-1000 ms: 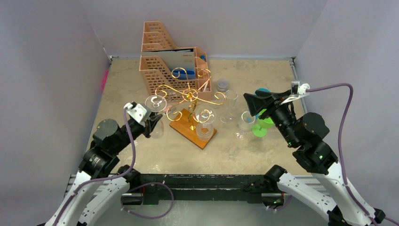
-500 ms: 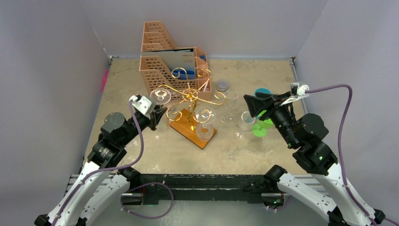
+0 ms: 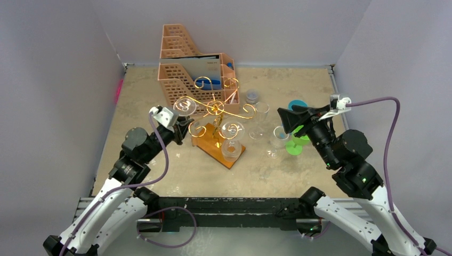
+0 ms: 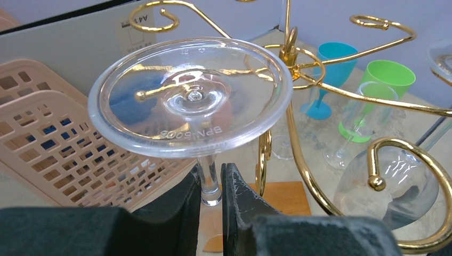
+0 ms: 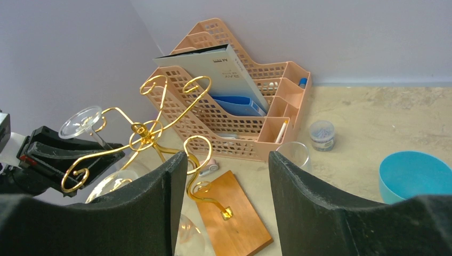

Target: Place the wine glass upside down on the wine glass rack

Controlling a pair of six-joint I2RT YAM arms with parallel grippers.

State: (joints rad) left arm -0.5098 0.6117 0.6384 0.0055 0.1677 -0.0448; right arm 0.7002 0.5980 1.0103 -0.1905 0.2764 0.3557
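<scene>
The left tool (image 4: 211,180) is pinched on the stem of the wine glass (image 4: 191,96), its two dark fingers (image 4: 178,202) closing on the stem just under the round foot. The glass is held upside down, with the foot on top and the bowl hidden below the fingers. From above, the foot sits at the left-hand scroll arm of the wine glass rack (image 3: 216,108), raised over the counter (image 3: 298,85). Through the clear foot the arm's ball tip shows (whether wire and glass touch cannot be told). Another clear glass (image 4: 392,178) hangs bowl-down on a near arm, above the rack's wooden base (image 3: 213,146). The right tool (image 5: 226,160) is spread wide with nothing between its fingers, well apart to the right of the rack, over a green cup (image 3: 296,143). The peach file organizer (image 3: 181,80) stands behind the rack.
</scene>
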